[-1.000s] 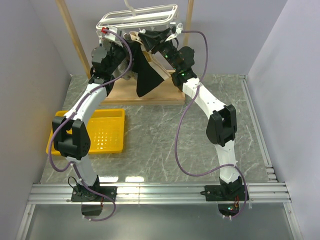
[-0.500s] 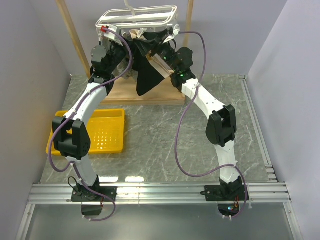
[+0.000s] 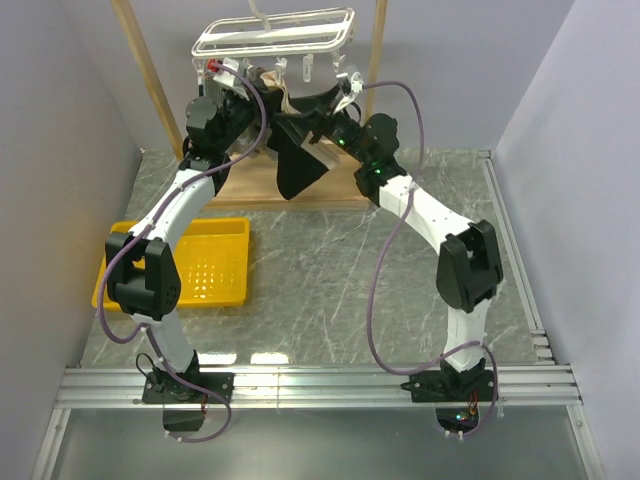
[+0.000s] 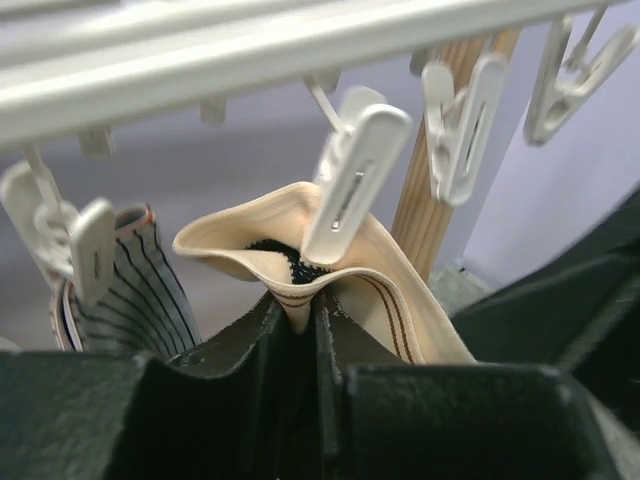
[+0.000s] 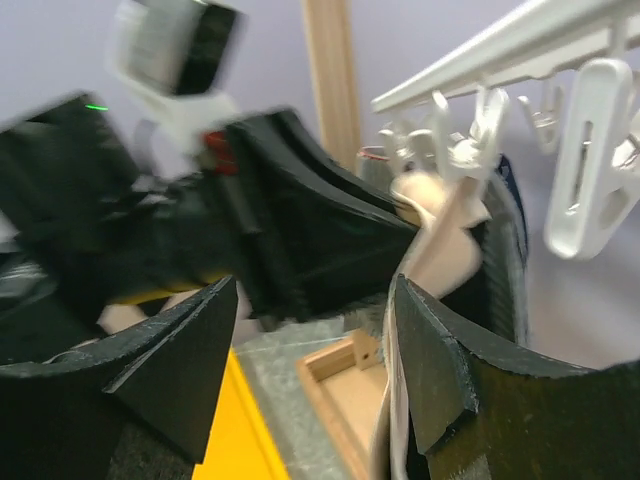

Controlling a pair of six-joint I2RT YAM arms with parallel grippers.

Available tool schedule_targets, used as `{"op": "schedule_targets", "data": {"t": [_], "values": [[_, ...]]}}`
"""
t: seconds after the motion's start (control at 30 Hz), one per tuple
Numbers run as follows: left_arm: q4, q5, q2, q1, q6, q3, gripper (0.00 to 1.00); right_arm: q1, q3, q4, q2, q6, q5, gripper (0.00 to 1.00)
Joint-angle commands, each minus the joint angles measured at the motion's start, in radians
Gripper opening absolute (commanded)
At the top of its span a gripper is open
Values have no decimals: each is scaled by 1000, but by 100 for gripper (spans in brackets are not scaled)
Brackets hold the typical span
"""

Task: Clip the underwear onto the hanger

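Note:
The white hanger (image 3: pixel 275 30) hangs in the wooden frame, its clips dangling under the bars (image 4: pixel 250 50). The black underwear (image 3: pixel 297 165) droops below it. In the left wrist view one white clip (image 4: pixel 355 185) sits on the beige waistband (image 4: pixel 380 290). Just under that clip, my left gripper (image 4: pixel 297 310) pinches a fold of the waistband, its jaws only a narrow slit apart. To the right of the cloth my right gripper (image 5: pixel 310 350) stands open. The waistband (image 5: pixel 440 250) runs along its right finger (image 5: pixel 440 370), with its edge between the jaws.
A grey striped garment (image 4: pixel 140 290) hangs from a clip left of the underwear. The wooden frame's posts (image 3: pixel 150 80) and base (image 3: pixel 290 192) stand beneath the hanger. A yellow tray (image 3: pixel 215 262) lies at the front left. Free clips (image 5: pixel 590 150) hang close to my right gripper.
My right gripper has opened, let go of the underwear and moved down and toward the front. The cloth's right side has sagged. My left gripper stays on the waistband, jaws slightly eased.

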Motion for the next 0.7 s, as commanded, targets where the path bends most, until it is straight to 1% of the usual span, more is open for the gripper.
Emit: {"op": "schedule_targets", "data": {"t": [0.0,0.13,0.23,0.27,0.53,0.67], "values": [[13,16,-64,2,14,-23,22,-11,-78,73,-129,-7,-78,71],[6,16,-70,2,18,-34,26,-38,-199,70,-212,-15,-111,71],[1,18,-72,3,14,-39,32,-71,-255,58,-249,-12,-128,71],[-4,20,-73,3,14,-39,35,-80,-265,58,-255,-4,-128,71],[-37,15,-99,6,33,-69,43,-202,-290,56,-257,31,-121,70],[-68,16,-121,8,41,-92,49,-230,-278,67,-240,14,-109,68]]}}
